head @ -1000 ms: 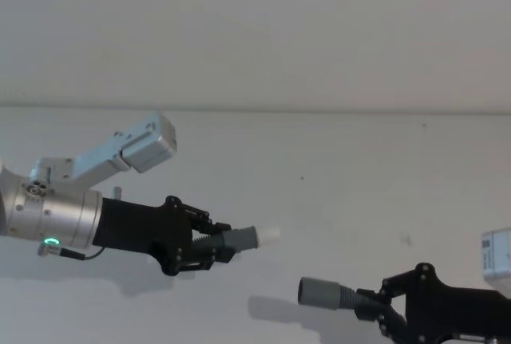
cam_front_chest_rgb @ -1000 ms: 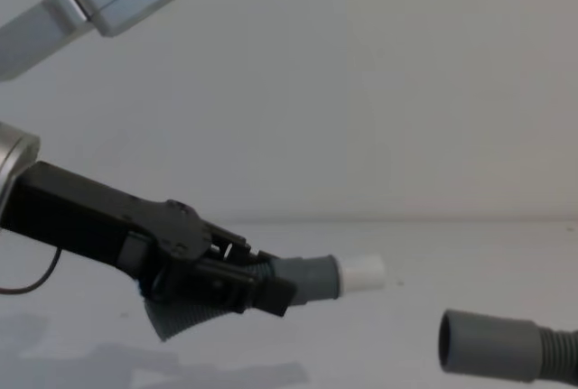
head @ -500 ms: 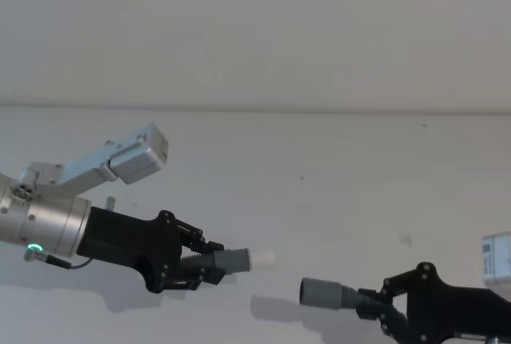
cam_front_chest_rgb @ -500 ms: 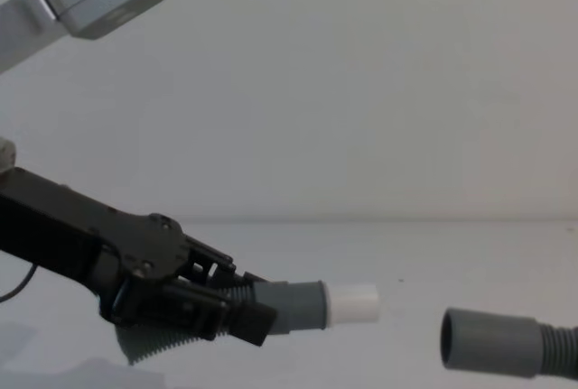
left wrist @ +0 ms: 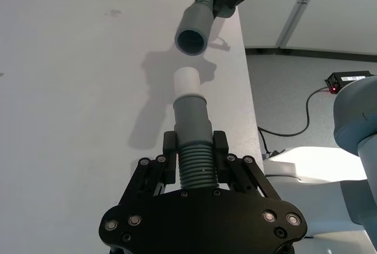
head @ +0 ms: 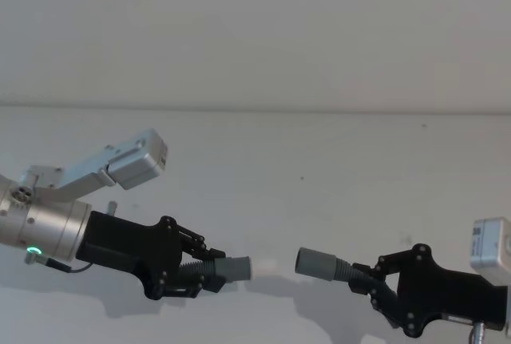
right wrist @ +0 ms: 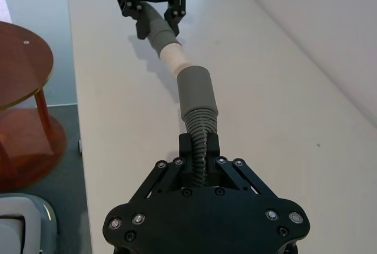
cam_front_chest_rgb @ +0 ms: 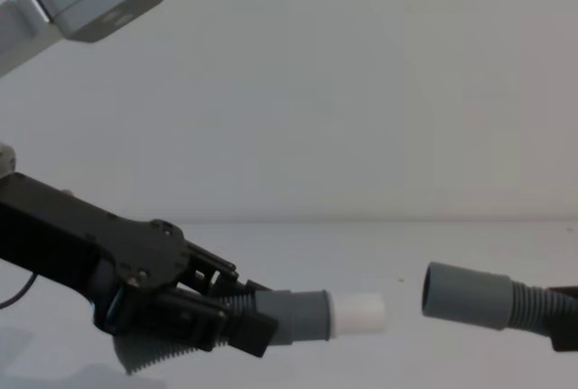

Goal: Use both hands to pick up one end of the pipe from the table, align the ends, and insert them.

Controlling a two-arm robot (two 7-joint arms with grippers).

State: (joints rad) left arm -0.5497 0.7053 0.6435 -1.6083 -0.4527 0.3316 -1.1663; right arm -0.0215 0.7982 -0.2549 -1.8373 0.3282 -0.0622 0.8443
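Observation:
Both pipe pieces hang above the white table (head: 335,160), held level and facing each other. My left gripper (head: 204,272) is shut on the ribbed hose (left wrist: 194,165) of one piece, whose grey cuff (cam_front_chest_rgb: 298,315) ends in a white spigot (cam_front_chest_rgb: 358,314). On the right, my right gripper (head: 373,282) is shut on the other ribbed hose (right wrist: 199,131), and its open grey cuff (cam_front_chest_rgb: 462,295) points at the spigot. A small gap separates spigot and cuff mouth, and they are nearly in line. The left wrist view shows the cuff mouth (left wrist: 191,37) just beyond the spigot (left wrist: 187,81).
A plain wall (head: 255,33) stands behind the table. Past the table's edge in the left wrist view lies a black box (left wrist: 347,80) with a cable on the floor. A round wooden side table (right wrist: 23,65) stands beside the table in the right wrist view.
My left gripper has moved a little and levelled its piece. My right gripper has risen and moved left. The gap between the spigot and the open cuff has shrunk.

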